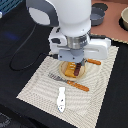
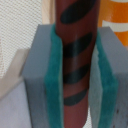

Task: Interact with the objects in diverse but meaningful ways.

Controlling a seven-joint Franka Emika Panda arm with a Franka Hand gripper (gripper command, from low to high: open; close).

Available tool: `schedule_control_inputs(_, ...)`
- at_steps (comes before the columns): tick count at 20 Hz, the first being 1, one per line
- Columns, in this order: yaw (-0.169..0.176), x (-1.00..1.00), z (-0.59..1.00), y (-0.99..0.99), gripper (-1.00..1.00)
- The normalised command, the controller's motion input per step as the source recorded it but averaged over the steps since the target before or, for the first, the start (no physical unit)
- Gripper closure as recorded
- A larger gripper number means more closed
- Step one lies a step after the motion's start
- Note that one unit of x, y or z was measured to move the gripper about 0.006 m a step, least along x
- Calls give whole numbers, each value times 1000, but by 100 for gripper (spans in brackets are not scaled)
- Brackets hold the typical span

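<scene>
Nearest to the exterior camera, at the near edge of the pale woven placemat (image 1: 35, 82), lies the small white bone-shaped piece (image 1: 61, 99), untouched and well apart from the arm. Just beyond it an orange-handled fork (image 1: 68, 81) lies slantwise across the mat, and a second orange-handled utensil (image 1: 93, 61) pokes out to the exterior view's right of the arm. Over the middle of the mat the white arm hangs straight down, and its claw (image 1: 75, 68) sits low over a light wooden dish (image 1: 85, 73) that holds the ridged orange-yellow block (image 1: 69, 67). The wrist view settles the grip: the two green pads (image 2: 52, 85) are pressed in from either side on the dark-brown sausage-like stick (image 2: 74, 70), a reddish-brown rod with black stripes, so the claw is closed down narrowly with the stick clamped between its jaws. The stick's long axis runs across the fingers, so it lies roughly level in the claw, above the dish's contents; whether it touches the block I cannot tell. By my reckoning the coming move turns on that level axis: the stick is already in hand, directly under the wrist, so it can go straight up or be set down. Far back on the pinkish board (image 1: 15, 45) stand the grey pots (image 1: 97, 14).
</scene>
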Motion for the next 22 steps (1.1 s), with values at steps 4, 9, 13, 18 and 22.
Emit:
schedule_control_inputs(4, 0, 243, -196, 228, 100)
schedule_control_inputs(9, 0, 215, -199, 226, 100)
schedule_control_inputs(13, -4, 174, -219, 196, 100)
schedule_control_inputs(18, -9, 271, -101, 122, 100)
schedule_control_inputs(22, -12, 222, -89, 30, -100)
